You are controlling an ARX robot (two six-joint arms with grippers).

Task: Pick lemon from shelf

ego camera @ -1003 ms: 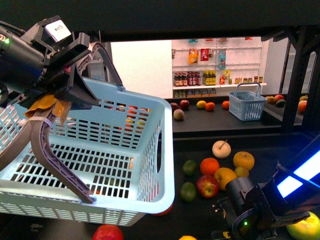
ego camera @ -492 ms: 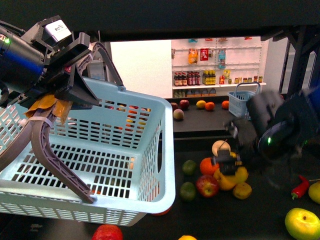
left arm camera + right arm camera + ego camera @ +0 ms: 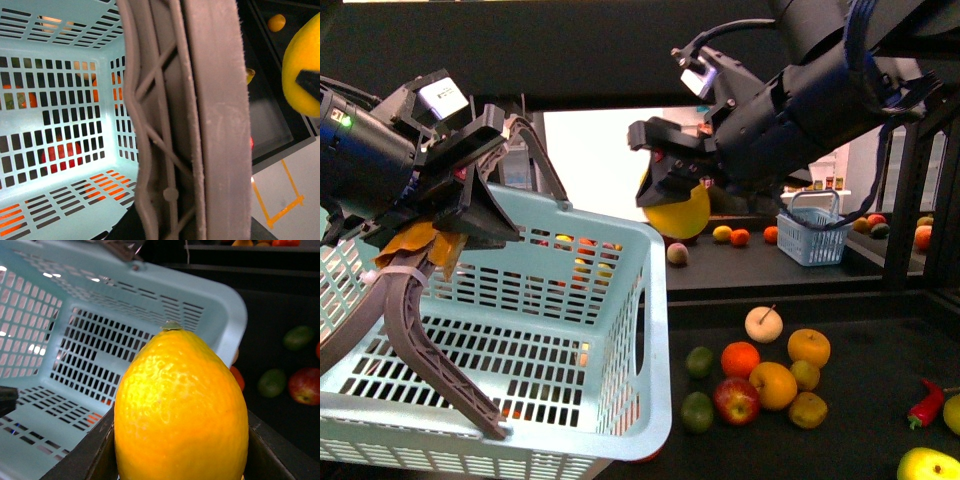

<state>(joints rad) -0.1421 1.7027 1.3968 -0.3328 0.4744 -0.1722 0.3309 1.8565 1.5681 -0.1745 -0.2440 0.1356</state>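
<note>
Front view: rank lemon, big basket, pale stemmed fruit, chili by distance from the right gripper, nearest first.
1. lemon: held in the right gripper, raised.
2. big basket: its rim is just below the lemon, to the left.
3. pale stemmed fruit: down on the shelf, right of the basket.
4. chili: far right of the shelf.

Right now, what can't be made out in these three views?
Front view: the right gripper covers the lemon at its top; far store goods are too small to name.
Left wrist view: the basket handle blocks the middle; the lemon is cut by the edge.
Right wrist view: the lemon hides whatever lies behind it.
</note>
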